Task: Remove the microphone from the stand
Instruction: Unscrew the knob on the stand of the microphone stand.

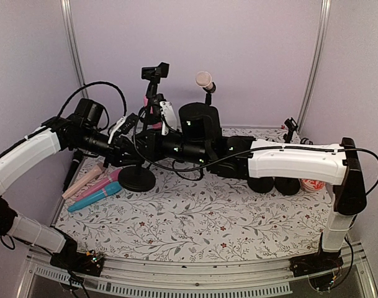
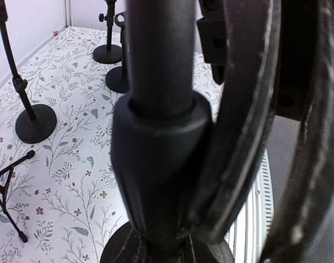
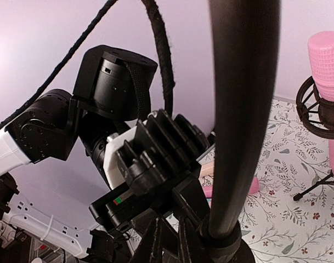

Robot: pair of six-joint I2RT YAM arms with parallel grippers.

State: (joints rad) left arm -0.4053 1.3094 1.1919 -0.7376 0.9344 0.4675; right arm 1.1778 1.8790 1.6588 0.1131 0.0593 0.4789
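Steadying the stand (image 1: 137, 179) against tipping, the left gripper (image 1: 130, 134) pinched its pole while the right gripper (image 1: 161, 119), jaws pressed together, seemingly clasped the shaft higher up.

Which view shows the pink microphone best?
Right wrist: the pink microphone sits clear in its shock mount. Top external shows only a mostly hidden pink sliver; left wrist, a tip at frame edge.
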